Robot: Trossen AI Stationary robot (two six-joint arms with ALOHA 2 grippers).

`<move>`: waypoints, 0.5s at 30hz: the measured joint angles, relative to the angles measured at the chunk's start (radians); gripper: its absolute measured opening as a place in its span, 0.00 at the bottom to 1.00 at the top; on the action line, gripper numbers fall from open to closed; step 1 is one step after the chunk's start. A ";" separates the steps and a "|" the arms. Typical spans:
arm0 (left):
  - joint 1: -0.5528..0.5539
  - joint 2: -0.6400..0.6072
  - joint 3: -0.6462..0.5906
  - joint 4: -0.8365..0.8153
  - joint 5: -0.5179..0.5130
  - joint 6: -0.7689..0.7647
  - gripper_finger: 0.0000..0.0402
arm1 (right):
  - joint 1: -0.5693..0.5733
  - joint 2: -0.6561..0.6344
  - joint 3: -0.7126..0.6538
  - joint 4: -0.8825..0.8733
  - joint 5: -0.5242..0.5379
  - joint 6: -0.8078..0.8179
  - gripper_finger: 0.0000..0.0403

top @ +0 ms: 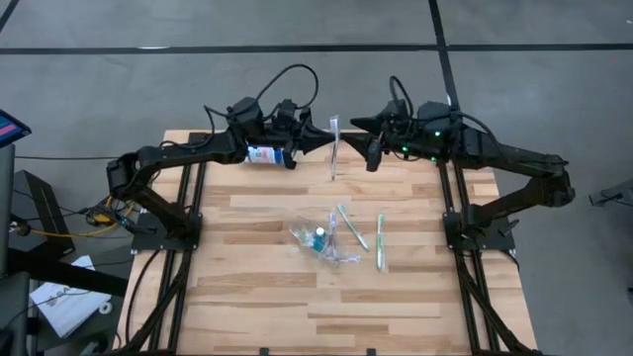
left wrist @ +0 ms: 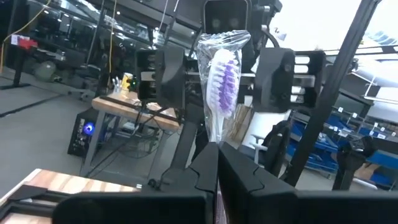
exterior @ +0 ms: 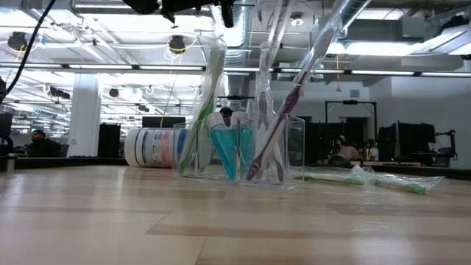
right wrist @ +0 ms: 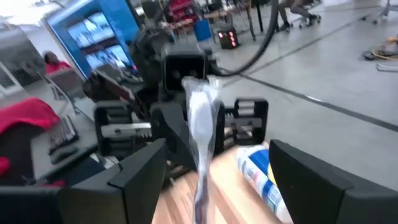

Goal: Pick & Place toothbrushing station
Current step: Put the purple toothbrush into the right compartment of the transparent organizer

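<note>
My left gripper (top: pixel 318 141) is at the far middle of the table, shut on a toothbrush (top: pixel 333 163) in a clear wrapper, with white and purple bristles (left wrist: pixel 222 74). My right gripper (top: pixel 364 140) faces it from the right, open. Its fingers (right wrist: pixel 134 177) stand on either side of the wrapped brush (right wrist: pixel 200 118) without touching it. A clear cup (top: pixel 318 237) holding toothbrushes and a blue tube (exterior: pixel 224 151) stands at the table's middle. A white and blue canister lies on its side under my left arm. My left gripper pinches the wrapped toothbrush's handle (left wrist: pixel 214 137) below the head, between its two shut fingers. The fingers come level from the table's left and lie across the brush. The head stands up past the fingertips. The brush's lower end is clear of the table.
Two pale green toothbrushes (top: pixel 351 225) (top: pixel 380 242) lie on the wood right of the cup, with clear wrapping (exterior: pixel 383 179) around them. The table's near half is bare wood (top: pixel 326 307). People sit in the room beyond (exterior: pixel 342 149).
</note>
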 joint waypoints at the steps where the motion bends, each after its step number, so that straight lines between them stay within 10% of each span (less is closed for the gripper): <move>1: -0.001 0.000 0.000 0.002 0.000 0.000 0.00 | -0.005 0.001 0.000 0.014 -0.003 0.000 0.67; 15: -0.012 0.000 0.000 0.006 0.037 -0.004 0.00 | -0.043 0.043 -0.001 0.101 -0.108 0.020 0.67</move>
